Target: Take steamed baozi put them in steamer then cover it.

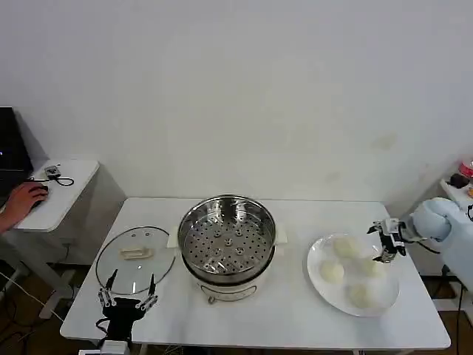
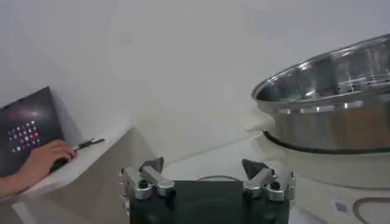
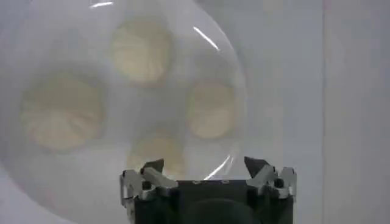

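Four baozi (image 1: 332,271), one steamer (image 1: 227,240), one plate (image 1: 316,258), one lid (image 1: 135,258).

Bright even light, soft shadows, blurred plate (image 3: 36,182), glinting steamer (image 1: 227,238)

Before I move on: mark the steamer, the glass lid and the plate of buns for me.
steamer (image 1: 227,240): head view, on its perforated inner tray.
glass lid (image 1: 136,254): head view, on its pale handle, left of the steamer.
plate (image 1: 316,255): head view, on the bare left rim, beside the buns.
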